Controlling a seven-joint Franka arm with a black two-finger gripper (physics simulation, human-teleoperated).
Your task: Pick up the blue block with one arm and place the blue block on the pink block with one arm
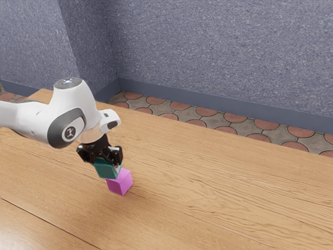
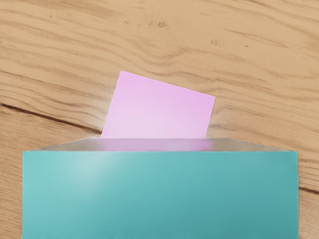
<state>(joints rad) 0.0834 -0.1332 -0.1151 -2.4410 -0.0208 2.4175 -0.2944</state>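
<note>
Blue block (image 1: 106, 170), which rendered more teal than blue on my screen, sat clamped between the two black fingers of the gripper (image 1: 102, 160), one finger on each side of it. It hung tilted in that grip, above and off to one side of the pink block (image 1: 121, 183). In the exterior view its lower edge met the pink block's top face, but I could not tell whether the two were touching or just apart. From the wrist view the blue block (image 2: 159, 194) showed as a broad teal slab right under my hand. The pink block (image 2: 157, 107) stuck out past its far edge, turned at a slight angle to it. The pink block stood on the wooden table (image 1: 218, 177), whose grain also showed around both blocks in the wrist view (image 2: 249, 50). The white arm (image 1: 52, 120) came in from the exterior view's left and bent down to the blocks. Beyond the table's far edge lay a tiled floor (image 1: 234, 122) and a speckled grey-blue wall (image 1: 218, 47).
</note>
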